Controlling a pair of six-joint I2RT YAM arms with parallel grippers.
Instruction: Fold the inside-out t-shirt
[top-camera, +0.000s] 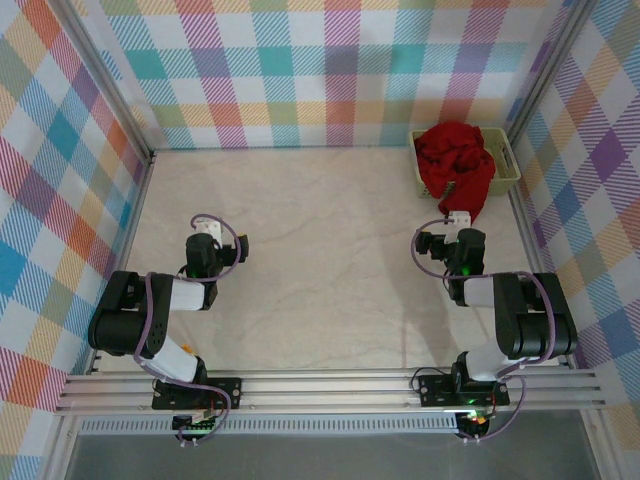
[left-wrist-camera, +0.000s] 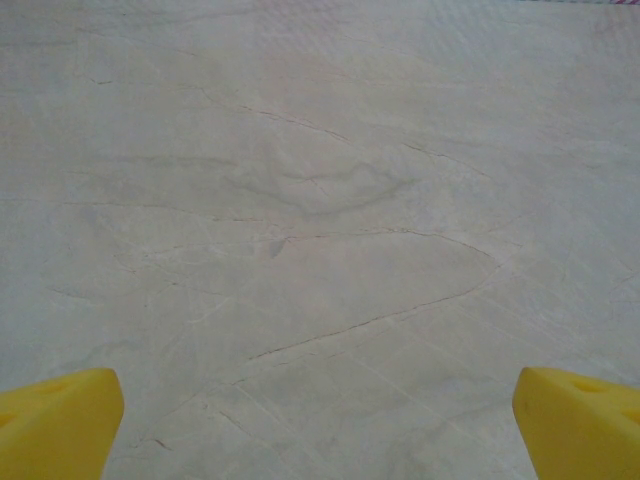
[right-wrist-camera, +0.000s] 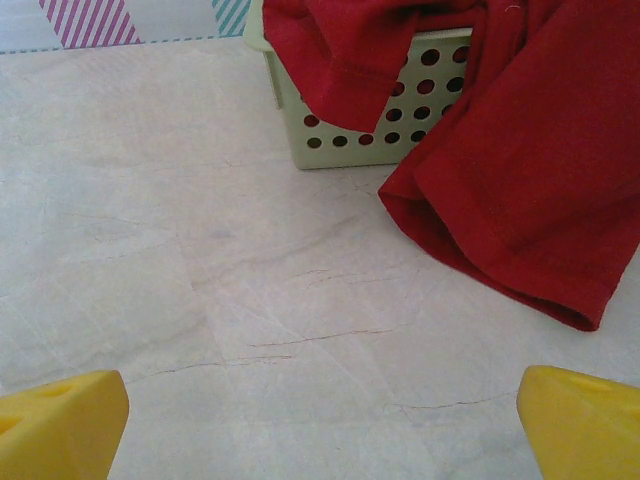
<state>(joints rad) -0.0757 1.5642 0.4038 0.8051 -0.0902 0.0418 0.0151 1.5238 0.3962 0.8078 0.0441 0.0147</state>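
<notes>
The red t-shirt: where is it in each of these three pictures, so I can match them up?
Top external: the t-shirt is heaped in the pale green basket at the far right corner, spilling over its near rim.
Right wrist: the t-shirt is upper right, hanging from the basket onto the table.
Left wrist: marbled table ahead of the left gripper.
Shared landmark: the marbled table; the basket links two views.
</notes>
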